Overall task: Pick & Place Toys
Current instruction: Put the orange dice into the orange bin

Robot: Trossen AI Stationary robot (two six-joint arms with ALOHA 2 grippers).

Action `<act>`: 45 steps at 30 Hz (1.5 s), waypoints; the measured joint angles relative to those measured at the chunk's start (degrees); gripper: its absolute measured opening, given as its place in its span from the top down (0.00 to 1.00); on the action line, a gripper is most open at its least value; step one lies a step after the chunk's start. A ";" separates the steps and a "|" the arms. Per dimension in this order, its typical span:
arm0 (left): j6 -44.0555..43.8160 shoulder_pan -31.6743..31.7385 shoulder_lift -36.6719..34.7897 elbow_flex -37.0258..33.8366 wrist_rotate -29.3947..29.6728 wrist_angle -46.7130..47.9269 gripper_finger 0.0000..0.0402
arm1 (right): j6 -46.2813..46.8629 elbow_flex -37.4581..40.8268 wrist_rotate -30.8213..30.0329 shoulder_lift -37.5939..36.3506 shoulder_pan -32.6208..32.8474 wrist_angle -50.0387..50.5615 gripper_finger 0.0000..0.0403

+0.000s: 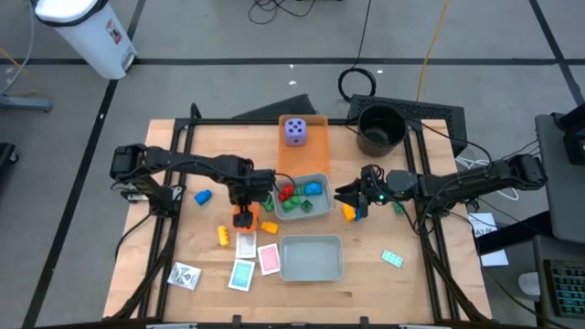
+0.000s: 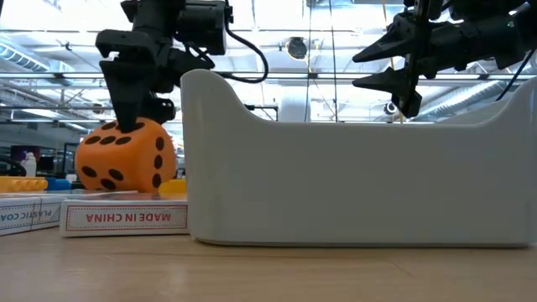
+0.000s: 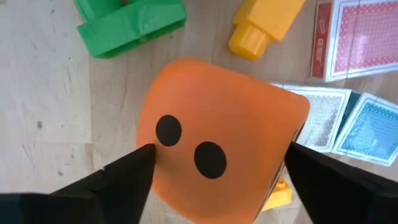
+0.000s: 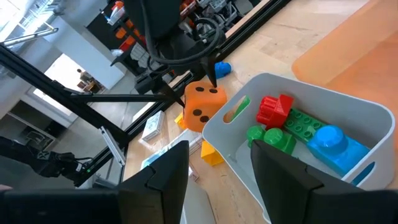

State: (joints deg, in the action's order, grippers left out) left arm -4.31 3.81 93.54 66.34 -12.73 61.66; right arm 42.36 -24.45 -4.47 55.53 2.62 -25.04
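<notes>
Straddling the orange die (image 3: pixel 217 149) with open left gripper (image 3: pixel 214 171), directly above it near the table's middle; right gripper (image 4: pixel 217 174) empty, farther off.

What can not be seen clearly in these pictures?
- Low view: the near grey tray hides the table behind it, with the bricks.
- Left wrist view: the orange die covers the wood under it; contact with the jaws is unclear.
- High view: card faces are too small.
</notes>
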 joint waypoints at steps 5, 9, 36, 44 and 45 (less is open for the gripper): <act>0.22 -0.46 -0.17 -0.61 0.41 -0.92 0.32 | 0.01 0.00 0.00 0.00 0.01 0.00 0.59; 0.25 -0.41 -0.17 -1.16 0.59 -1.93 0.43 | 0.01 0.00 0.00 0.00 0.01 -0.01 0.59; -0.70 9.33 -0.22 -1.47 -5.09 -4.40 0.63 | -0.17 0.00 -0.22 0.00 0.02 -0.02 0.59; -0.18 11.59 -3.68 -1.53 0.54 -1.75 0.64 | -1.01 0.00 -0.21 -0.01 -0.36 -0.08 0.59; 0.06 11.93 -4.34 -1.53 1.00 -1.33 0.64 | -0.92 0.00 -0.24 -0.02 -0.57 -0.26 0.59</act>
State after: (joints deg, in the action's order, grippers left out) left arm -4.26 15.74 89.20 64.82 -11.73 60.32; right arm 41.44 -24.45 -4.71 55.51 2.05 -25.30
